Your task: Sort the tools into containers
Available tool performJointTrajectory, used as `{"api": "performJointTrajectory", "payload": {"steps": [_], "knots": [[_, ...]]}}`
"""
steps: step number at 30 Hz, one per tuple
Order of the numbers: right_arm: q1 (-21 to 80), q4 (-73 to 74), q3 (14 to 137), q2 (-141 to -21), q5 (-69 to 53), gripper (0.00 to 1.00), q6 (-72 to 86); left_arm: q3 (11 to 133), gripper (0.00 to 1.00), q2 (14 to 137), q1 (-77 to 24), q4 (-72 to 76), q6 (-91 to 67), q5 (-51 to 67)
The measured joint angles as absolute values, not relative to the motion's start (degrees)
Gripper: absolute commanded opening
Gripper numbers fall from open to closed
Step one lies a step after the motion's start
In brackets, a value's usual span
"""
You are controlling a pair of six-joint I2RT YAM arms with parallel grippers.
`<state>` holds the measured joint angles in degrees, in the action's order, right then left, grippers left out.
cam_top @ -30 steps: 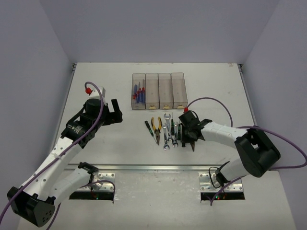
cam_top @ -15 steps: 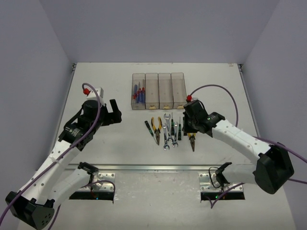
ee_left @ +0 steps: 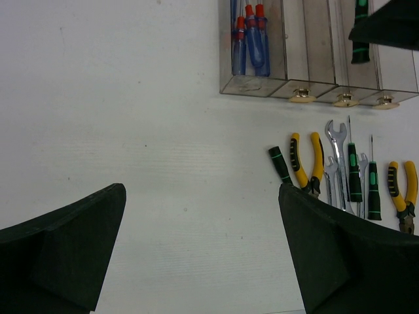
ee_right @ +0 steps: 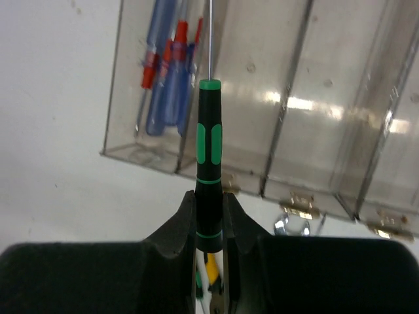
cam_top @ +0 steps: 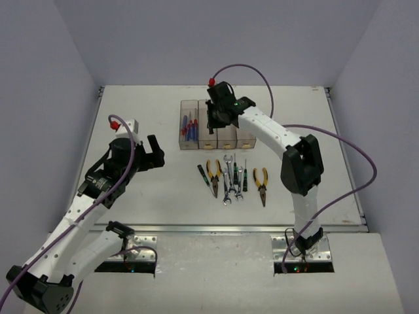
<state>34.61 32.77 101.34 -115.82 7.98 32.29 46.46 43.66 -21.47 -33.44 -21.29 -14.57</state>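
The right tool (ee_right: 208, 222), clamped on a thin green-and-black-handled screwdriver (ee_right: 209, 150), has swung from the lower-centre loose tools (cam_top: 228, 178) up over the clear smoky-plastic bins (cam_top: 245, 124), so release looks next; the left tool (ee_left: 203, 229) gapes wide.

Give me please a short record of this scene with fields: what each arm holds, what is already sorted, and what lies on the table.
right jaws: shut on the held green-and-black screwdriver, above the row of bins; which bin, I cannot tell
left jaws: open, empty, over the table, left of the tools
sorted: blue-and-red screwdrivers in the leftmost bin
on table: two yellow-and-black pliers, silver wrenches, three loose green-and-black screwdrivers
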Motion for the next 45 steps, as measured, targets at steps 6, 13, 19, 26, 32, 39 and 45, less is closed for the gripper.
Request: {"api": "performJointTrajectory", "payload": {"steps": [6, 13, 19, 26, 32, 39, 45], "knots": [[33.92, 36.55, 116.97, -129.21, 7.42, 0.21, 31.66, 45.96, 1.0, 43.66, -21.47, -33.32, -21.3, -14.57], [32.93, 41.65, 118.7, -133.64, 7.43, 0.57, 31.25, 45.95, 1.0, 43.62, -21.47, -33.23, -21.3, -14.42], [32.36, 41.01, 109.72, -127.11, 7.57, 0.42, 30.17, 45.93, 1.0, 43.62, -21.47, -33.19, -21.3, -14.37], [32.34, 33.85, 70.54, -95.85, 8.85, 0.25, 29.88, 45.74, 1.0, 43.47, -21.47, -32.81, -21.3, -14.17], [32.34, 30.03, 55.22, -88.59, 10.1, 0.19, 30.54, 45.71, 1.0, 43.81, -21.47, -32.75, -21.28, -13.49], [32.32, 27.38, 51.25, -93.88, 9.99, 0.19, 31.7, 45.67, 1.0, 44.3, -21.47, -32.71, -21.26, -12.94], [32.27, 25.15, 51.35, -97.2, 9.97, 0.21, 32.79, 45.63, 1.0, 45.43, -21.47, -32.6, -21.25, -12.4]]}}
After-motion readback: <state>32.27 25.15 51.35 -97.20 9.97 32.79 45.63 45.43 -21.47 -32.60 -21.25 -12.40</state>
